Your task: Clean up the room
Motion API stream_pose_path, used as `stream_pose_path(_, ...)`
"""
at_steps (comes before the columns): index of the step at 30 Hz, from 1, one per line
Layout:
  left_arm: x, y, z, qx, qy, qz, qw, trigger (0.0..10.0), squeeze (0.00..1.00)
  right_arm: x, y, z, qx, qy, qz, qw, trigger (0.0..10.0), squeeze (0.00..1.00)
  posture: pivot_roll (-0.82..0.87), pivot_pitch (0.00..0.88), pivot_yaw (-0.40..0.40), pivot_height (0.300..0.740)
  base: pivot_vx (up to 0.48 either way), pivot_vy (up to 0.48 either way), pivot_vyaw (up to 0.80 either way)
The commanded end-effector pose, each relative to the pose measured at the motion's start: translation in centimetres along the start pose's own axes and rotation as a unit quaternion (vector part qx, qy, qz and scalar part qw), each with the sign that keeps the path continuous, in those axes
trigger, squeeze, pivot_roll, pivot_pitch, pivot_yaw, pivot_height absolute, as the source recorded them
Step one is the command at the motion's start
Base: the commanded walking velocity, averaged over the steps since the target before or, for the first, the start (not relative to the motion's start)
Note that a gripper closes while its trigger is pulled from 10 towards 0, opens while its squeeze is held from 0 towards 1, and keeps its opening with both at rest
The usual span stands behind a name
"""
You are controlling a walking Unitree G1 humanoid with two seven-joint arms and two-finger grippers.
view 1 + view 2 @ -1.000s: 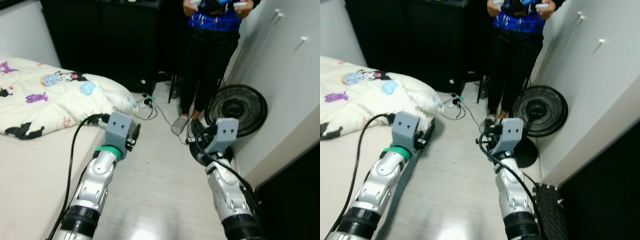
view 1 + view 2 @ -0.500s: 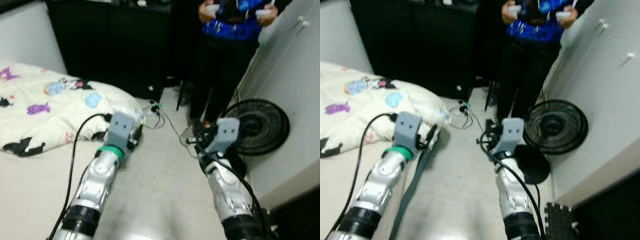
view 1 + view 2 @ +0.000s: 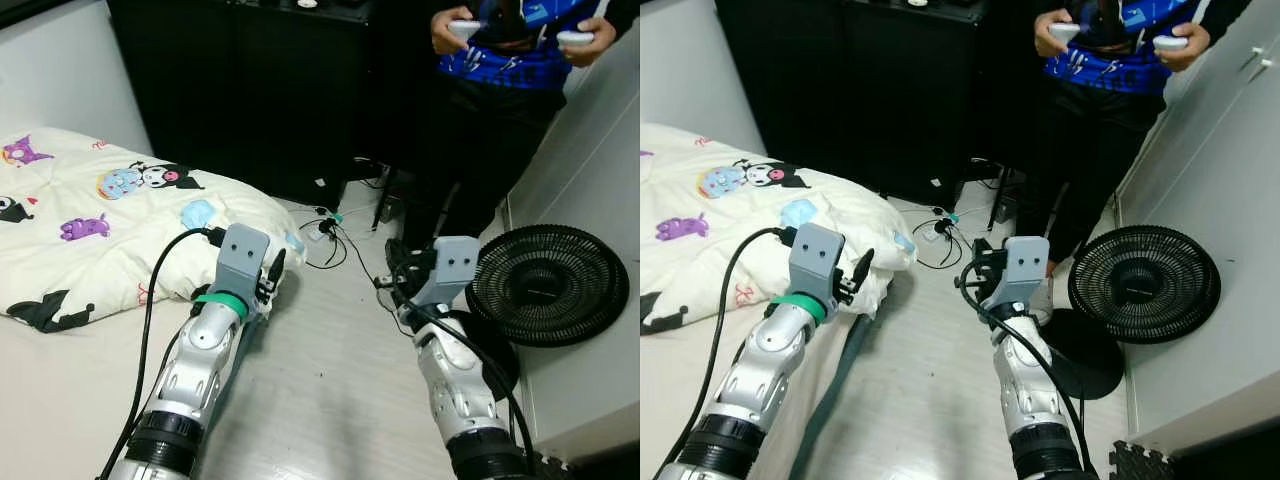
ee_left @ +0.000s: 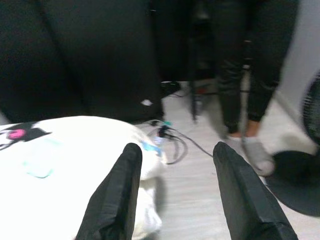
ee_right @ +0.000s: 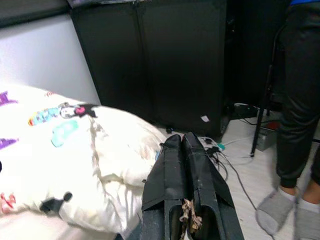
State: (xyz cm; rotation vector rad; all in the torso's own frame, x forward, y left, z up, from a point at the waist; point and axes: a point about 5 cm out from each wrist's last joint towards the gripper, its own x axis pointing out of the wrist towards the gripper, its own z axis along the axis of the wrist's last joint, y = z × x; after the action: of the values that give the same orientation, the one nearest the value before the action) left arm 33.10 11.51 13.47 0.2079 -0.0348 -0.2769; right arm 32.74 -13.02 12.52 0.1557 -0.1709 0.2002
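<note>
A white quilt (image 3: 110,215) with cartoon prints lies bunched on the bed (image 3: 60,370) at my left, its corner hanging toward the floor. My left gripper (image 3: 272,272) is raised beside that corner, open, with nothing between its fingers (image 4: 125,185). My right gripper (image 3: 392,262) is held up over the pale wooden floor, shut, its fingers (image 5: 187,165) pressed together and pointing toward the quilt and the black cabinet. A tangle of cables with a plug strip (image 3: 328,226) lies on the floor past both grippers.
A person (image 3: 500,110) in a blue top and dark trousers stands ahead holding two controllers. A black floor fan (image 3: 548,285) stands at the right against a white wardrobe (image 3: 1230,200). A black cabinet (image 3: 260,90) closes the far side. The floor strip between bed and fan is narrow.
The whole picture has shifted and tilted up, so the camera moved: fan and person now sit further right and more of the cabinet shows. Both arms keep the same raised pose.
</note>
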Motion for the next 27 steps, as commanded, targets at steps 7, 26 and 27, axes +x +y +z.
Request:
stream_pose_path(7,-1.5,-1.4,-4.6,0.029,0.085,-0.062,0.994,10.0,0.00,-2.4,-1.5,-4.2,-0.038,0.091,-0.023,0.995,10.0,0.00,0.00,0.023,0.021,0.740,0.000,0.000,0.80)
stream_pose_path(26,-3.3,-1.2,-8.3,0.071,0.140,-0.073,0.985,10.0,0.00,-5.0,-3.2,-6.9,-0.037,0.140,-0.061,0.988,10.0,0.00,-0.01,0.020,0.013,0.740,0.000,0.000,0.77)
stream_pose_path(27,-3.3,-1.2,-8.3,0.071,0.140,-0.073,0.985,10.0,0.00,-5.0,-3.2,-6.9,-0.037,0.140,-0.061,0.988,10.0,0.00,-0.01,0.020,0.013,0.740,0.000,0.000,0.74)
